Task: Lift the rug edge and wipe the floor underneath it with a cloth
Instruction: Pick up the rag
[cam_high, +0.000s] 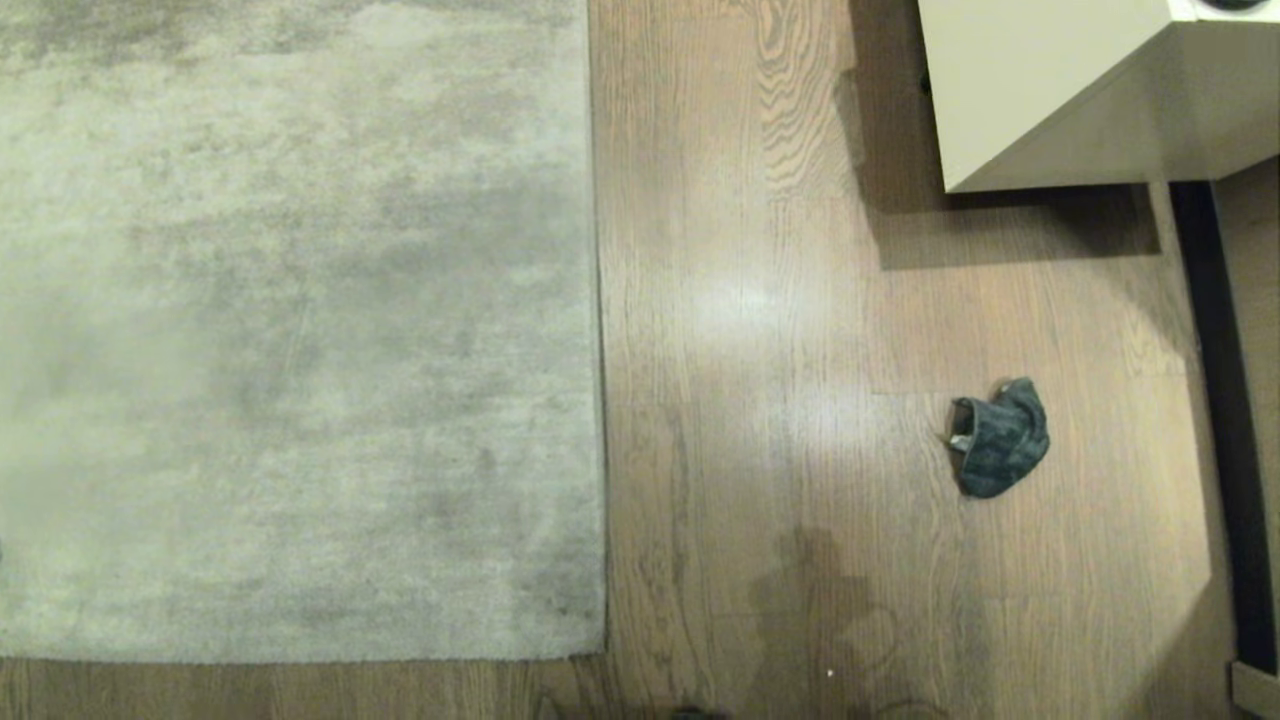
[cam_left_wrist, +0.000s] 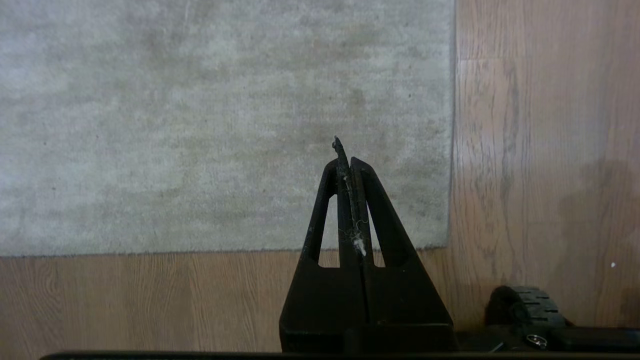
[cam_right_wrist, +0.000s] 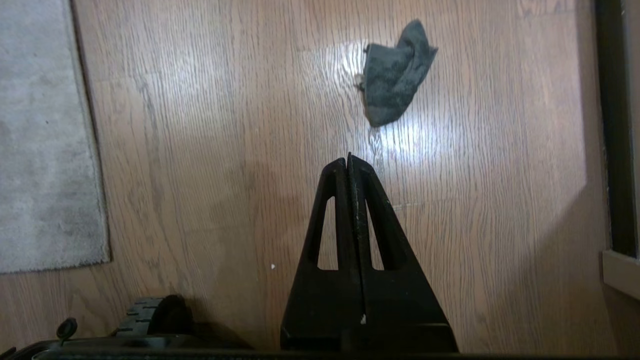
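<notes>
A pale grey-beige rug (cam_high: 290, 330) lies flat on the brown wood-plank floor (cam_high: 760, 300); its straight rug edge (cam_high: 597, 330) runs down the middle of the head view. A crumpled dark grey-teal cloth (cam_high: 998, 437) lies on the planks to the right, apart from the rug. Neither arm shows in the head view. My left gripper (cam_left_wrist: 346, 161) hangs shut and empty above the rug's near corner (cam_left_wrist: 445, 240). My right gripper (cam_right_wrist: 348, 162) hangs shut and empty over bare planks, short of the cloth (cam_right_wrist: 395, 75).
A pale cabinet (cam_high: 1080, 90) stands at the back right, casting a shadow on the planks. A dark strip (cam_high: 1225, 400) runs along the right side. My base wheels (cam_left_wrist: 525, 305) (cam_right_wrist: 155, 312) show near the floor below each wrist.
</notes>
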